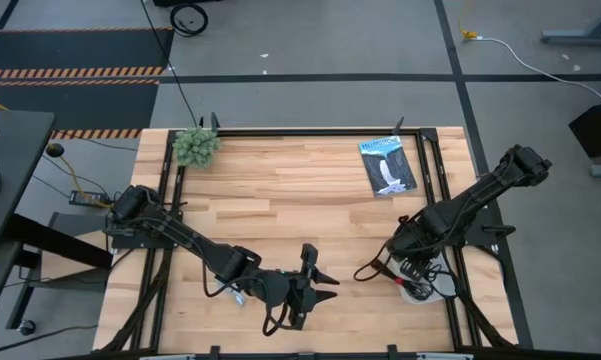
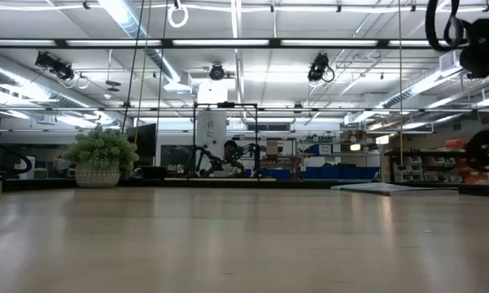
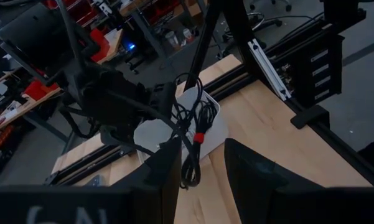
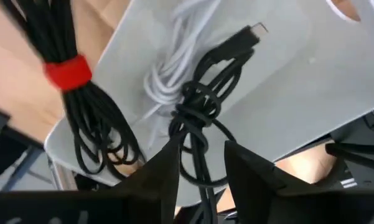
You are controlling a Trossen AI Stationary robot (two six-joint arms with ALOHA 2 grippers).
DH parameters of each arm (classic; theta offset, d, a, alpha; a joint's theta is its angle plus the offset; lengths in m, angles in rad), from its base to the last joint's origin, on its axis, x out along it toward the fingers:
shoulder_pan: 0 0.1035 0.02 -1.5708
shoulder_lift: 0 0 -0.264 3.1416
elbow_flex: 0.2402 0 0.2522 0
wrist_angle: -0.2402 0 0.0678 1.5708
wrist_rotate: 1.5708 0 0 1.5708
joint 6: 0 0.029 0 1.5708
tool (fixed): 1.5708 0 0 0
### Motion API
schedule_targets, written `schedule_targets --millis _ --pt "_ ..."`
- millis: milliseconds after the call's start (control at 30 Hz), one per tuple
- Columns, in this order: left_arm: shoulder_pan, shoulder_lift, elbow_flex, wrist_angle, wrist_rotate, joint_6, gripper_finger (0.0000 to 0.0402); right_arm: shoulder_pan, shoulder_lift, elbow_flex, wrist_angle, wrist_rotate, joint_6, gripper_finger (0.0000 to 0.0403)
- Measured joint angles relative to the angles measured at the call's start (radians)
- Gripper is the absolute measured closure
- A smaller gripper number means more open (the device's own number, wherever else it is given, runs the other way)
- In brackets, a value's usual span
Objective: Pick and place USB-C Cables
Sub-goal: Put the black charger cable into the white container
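Observation:
The white tray (image 1: pixel 435 290) stands at the table's near right. In it lie a white-grey cable (image 4: pixel 168 74) and a plain black cable (image 4: pixel 205 102). The black cable with the red band (image 4: pixel 68 71) lies across the tray's rim, and its loop (image 1: pixel 365 270) rests on the table left of the tray. My right gripper (image 4: pixel 202 162) is over the tray and open. Its fingers stand on either side of the plain black cable's near loop. My left gripper (image 1: pixel 318 278) is open and empty near the table's near edge. I cannot make out the pale blue cable.
A dark blue printed packet (image 1: pixel 388 165) lies at the far right of the table. A small potted plant (image 1: pixel 195 146) stands at the far left corner. Black frame rails (image 1: pixel 435 180) run along the table's left and right sides.

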Motion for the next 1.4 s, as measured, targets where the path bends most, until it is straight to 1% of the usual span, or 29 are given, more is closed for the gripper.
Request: schedule_targets --millis 67,200,267,333,433,533,600,833,967,1100,1233,1400 --pt "0.000 0.000 0.000 -0.004 0.000 0.000 0.0271 0.003 0.000 0.022 0.028 0.028 -0.020 0.0270" --pt "0.000 0.000 0.000 -0.026 0.000 0.000 0.0271 0.030 0.000 0.054 0.148 0.185 -0.026 0.0270" --pt "0.000 0.001 0.000 -0.032 0.000 0.000 0.0271 0.043 0.000 0.056 0.191 0.244 -0.033 0.0270" --pt "0.000 0.001 0.000 -0.037 0.000 0.000 0.0271 0.058 0.005 0.056 0.197 0.286 -0.041 0.0270" --pt "0.000 0.001 0.000 -0.045 -0.011 0.000 0.0271 0.078 0.046 0.056 0.231 0.319 -0.062 0.0270" --pt "0.000 -0.001 0.001 -0.063 -0.029 0.000 0.0271 0.097 0.118 0.057 0.331 0.321 -0.096 0.0270" --pt "-0.004 -0.010 0.001 -0.095 -0.037 -0.007 0.0271 0.107 0.175 0.074 0.359 0.322 -0.121 0.0270" --pt "-0.044 -0.073 0.001 -0.217 -0.075 -0.091 0.0271 0.136 0.368 0.196 0.272 0.346 -0.258 0.0270" --pt "-0.070 -0.087 0.002 -0.239 -0.082 -0.111 0.0271 0.152 0.453 0.261 0.211 0.353 -0.343 0.0270" --pt "-0.086 -0.087 0.001 -0.243 -0.084 -0.104 0.0271 0.153 0.517 0.322 0.128 0.360 -0.398 0.0270" --pt "-0.089 -0.087 0.001 -0.244 -0.084 -0.108 0.0271 0.153 0.542 0.338 0.116 0.361 -0.417 0.0257" --pt "-0.088 -0.087 0.001 -0.244 -0.087 -0.108 0.0271 0.153 0.540 0.332 0.100 0.353 -0.350 0.0231"
